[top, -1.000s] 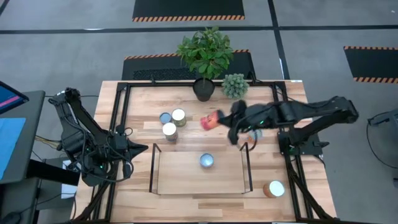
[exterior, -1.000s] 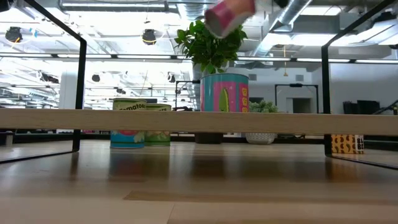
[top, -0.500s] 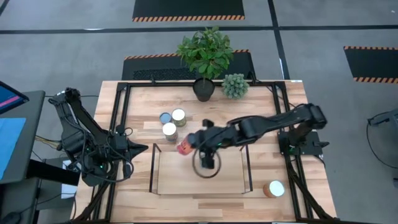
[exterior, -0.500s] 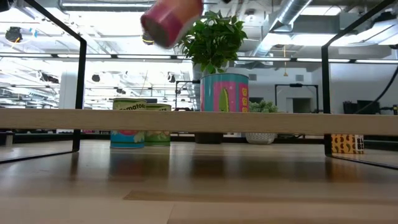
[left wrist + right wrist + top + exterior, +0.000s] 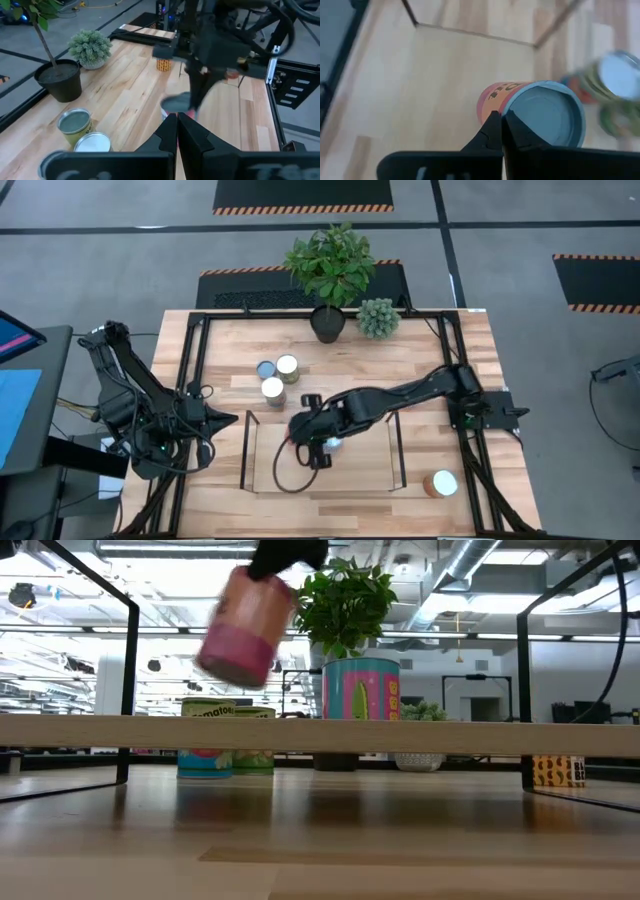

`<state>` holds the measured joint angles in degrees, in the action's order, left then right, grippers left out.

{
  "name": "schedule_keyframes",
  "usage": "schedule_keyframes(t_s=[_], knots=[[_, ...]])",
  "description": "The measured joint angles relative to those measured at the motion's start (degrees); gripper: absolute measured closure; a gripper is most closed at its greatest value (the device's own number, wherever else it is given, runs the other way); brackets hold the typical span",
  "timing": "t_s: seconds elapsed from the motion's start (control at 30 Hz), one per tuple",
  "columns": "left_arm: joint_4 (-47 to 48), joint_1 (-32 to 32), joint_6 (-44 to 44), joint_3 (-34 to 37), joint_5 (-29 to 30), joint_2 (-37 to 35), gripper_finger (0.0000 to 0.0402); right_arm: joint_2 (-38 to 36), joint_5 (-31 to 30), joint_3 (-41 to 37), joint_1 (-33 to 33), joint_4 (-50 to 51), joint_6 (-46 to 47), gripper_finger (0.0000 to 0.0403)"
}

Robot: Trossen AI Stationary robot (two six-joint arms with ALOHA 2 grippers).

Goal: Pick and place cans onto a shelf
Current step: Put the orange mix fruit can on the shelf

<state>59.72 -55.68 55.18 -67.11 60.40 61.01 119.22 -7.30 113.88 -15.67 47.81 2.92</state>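
Clamped jaws of the right gripper (image 5: pixel 305 430) are holding a pink can (image 5: pixel 243 626) by its rim, above the left half of the shelf (image 5: pixel 300 465). In the low view that can is hanging tilted in the air, well clear of the shelf board (image 5: pixel 320 733), its magenta bottom pointing down and to the left. The right wrist view is showing its pale silver top (image 5: pixel 547 116) and orange-red side just past the dark fingers (image 5: pixel 492 131).

One can with a pale-blue top (image 5: pixel 333 443) is standing on the shelf, partly hidden under the right arm. Three more cans (image 5: pixel 274 377) are sitting grouped on the table behind the shelf's left end, and another white-topped can (image 5: pixel 440 483) is sitting near the table's front right corner. A potted plant (image 5: pixel 330 270) and a small grey-green plant (image 5: pixel 378 317) are standing at the table's far edge.

The left gripper (image 5: pixel 176 131) is waiting at the table's left side, jaws pressed together and holding nothing.
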Motion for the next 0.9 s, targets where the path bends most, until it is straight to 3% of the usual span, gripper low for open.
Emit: schedule_keyframes(t_s=[0.23,0.9], knots=[[0.0,0.0,0.0,0.0,-0.4,0.0,0.0401,4.0,0.5,1.3,-2.1,2.2,-0.1,0.0399],[0.0,0.0,-0.7,0.0,-0.7,0.0,0.0401,3.8,0.2,1.3,-3.1,7.5,3.1,0.0396]])
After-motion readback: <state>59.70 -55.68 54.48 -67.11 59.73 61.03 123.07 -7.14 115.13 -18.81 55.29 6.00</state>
